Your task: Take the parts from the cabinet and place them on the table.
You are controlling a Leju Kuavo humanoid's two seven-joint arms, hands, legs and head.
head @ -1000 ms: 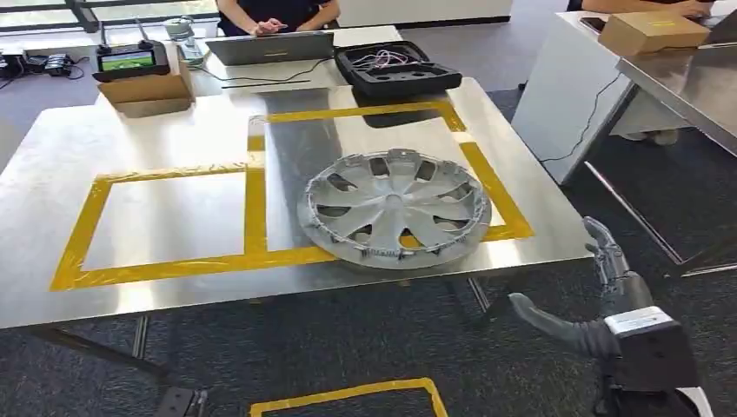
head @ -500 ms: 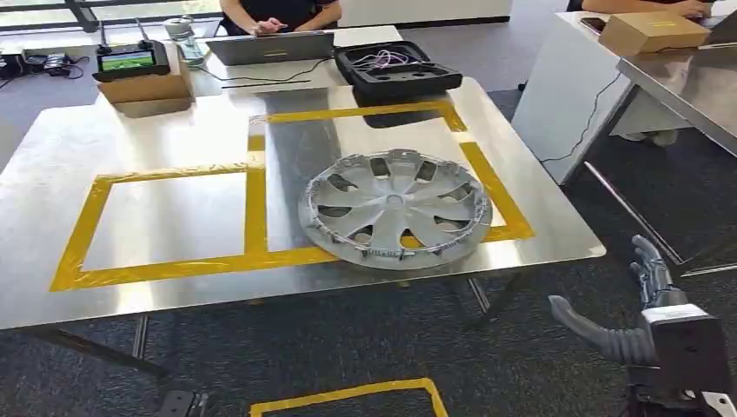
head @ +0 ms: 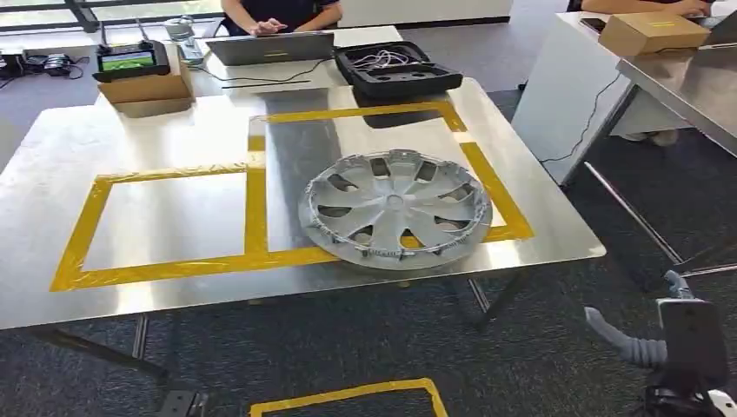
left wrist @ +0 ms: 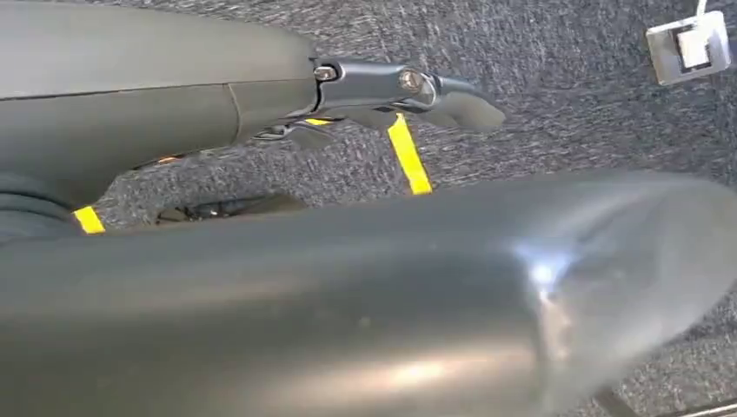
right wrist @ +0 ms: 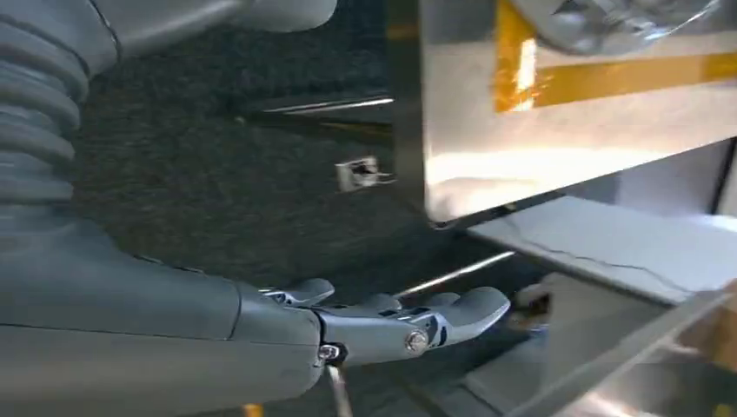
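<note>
Head view: right hand (head: 647, 334) has dropped away below the table (head: 52, 165), fingers apart, empty, hubcap (head: 395, 208) left lying in the taped square; left wrist view: left hand (left wrist: 382, 91) hangs empty over carpet, fingers loosely apart; right wrist view agrees — placement looks done.

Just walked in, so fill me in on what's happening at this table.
A silver hubcap lies flat on the metal table, across the near edge of the right-hand yellow tape box. Nothing is holding it. The robot's right hand hangs open beside the table's near right corner, above the carpet. Its left hand is empty too, over the floor. At the far end a person sits at a laptop.
</note>
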